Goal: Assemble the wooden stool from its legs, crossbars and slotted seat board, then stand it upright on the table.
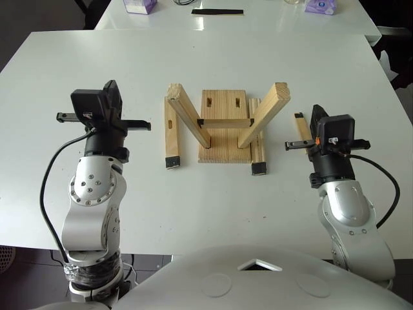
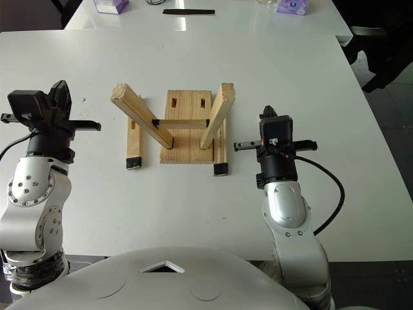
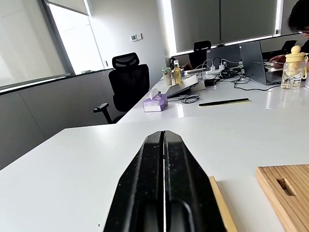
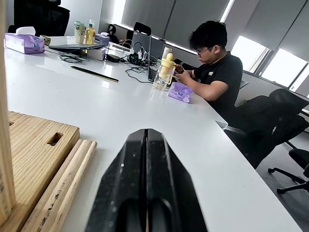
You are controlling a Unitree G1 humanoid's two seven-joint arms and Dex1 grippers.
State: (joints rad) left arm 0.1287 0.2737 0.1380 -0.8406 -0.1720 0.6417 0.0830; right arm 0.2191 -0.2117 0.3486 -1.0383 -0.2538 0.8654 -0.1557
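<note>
While the left tool [image 3: 163,140] sits over the counter [image 1: 64,64], its fingers are pressed together on nothing. The right tool [image 4: 146,137] is likewise closed and empty. Between them, apart from both, the seat board [image 1: 222,150] lies flat. Two legs stand tilted outward on it, the left leg [image 1: 189,117] and right leg [image 1: 263,117], with a crossbar [image 1: 224,121] between them. A third leg [image 1: 171,139] lies flat just left of the board, and a fourth [image 1: 258,152] lies just beside its right edge.

Seat board [image 1: 224,105] partly hidden under leaning legs [image 1: 190,119] and crossbar [image 1: 224,121]; cut off in wrist views.
</note>
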